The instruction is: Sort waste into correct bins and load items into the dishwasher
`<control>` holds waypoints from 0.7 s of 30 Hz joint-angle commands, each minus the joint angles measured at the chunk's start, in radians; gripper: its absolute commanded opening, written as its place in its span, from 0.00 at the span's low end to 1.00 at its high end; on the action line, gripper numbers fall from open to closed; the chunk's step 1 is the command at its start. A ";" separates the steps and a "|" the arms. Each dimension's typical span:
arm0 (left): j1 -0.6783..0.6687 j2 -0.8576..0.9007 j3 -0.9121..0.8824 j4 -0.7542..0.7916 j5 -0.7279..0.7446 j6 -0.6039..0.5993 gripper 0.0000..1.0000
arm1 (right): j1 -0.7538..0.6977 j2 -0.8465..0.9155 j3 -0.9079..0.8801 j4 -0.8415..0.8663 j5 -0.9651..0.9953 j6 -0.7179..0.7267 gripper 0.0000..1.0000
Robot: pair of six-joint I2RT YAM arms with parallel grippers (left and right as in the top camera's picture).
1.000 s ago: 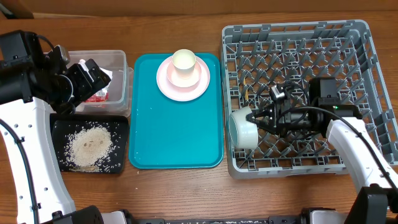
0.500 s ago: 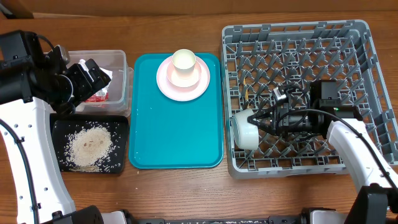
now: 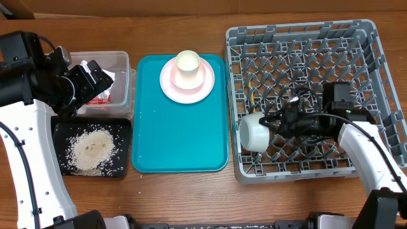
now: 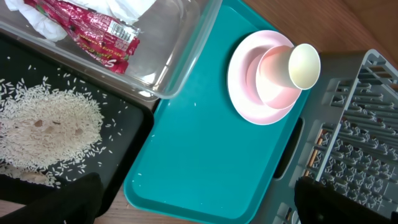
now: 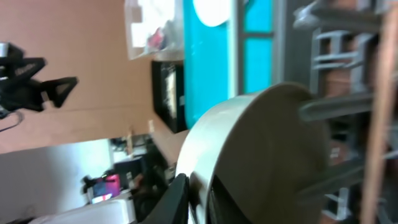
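We see a brown wooden counter (image 3: 184, 197) with four things standing directly on it. At our left a clear tub (image 3: 130, 83) sits toward the far edge, and a shallow black tray (image 3: 67, 130) lies just in front of it, their sides close together. A larger teal tray (image 3: 181, 137) lies flat in the middle, just beside both of them. At our right the big grey dish rack (image 3: 296, 28) stands just beside the teal tray, with a narrow strip of wood showing between the two.
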 commanded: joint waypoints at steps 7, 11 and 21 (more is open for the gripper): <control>-0.001 -0.013 0.012 0.000 -0.007 0.022 1.00 | -0.063 -0.014 0.010 0.005 0.126 -0.044 0.31; -0.001 -0.013 0.012 0.000 -0.007 0.022 1.00 | -0.120 -0.014 0.079 -0.053 0.146 -0.031 0.33; -0.001 -0.013 0.012 0.000 -0.007 0.022 1.00 | -0.061 -0.033 0.352 -0.344 0.402 -0.018 0.26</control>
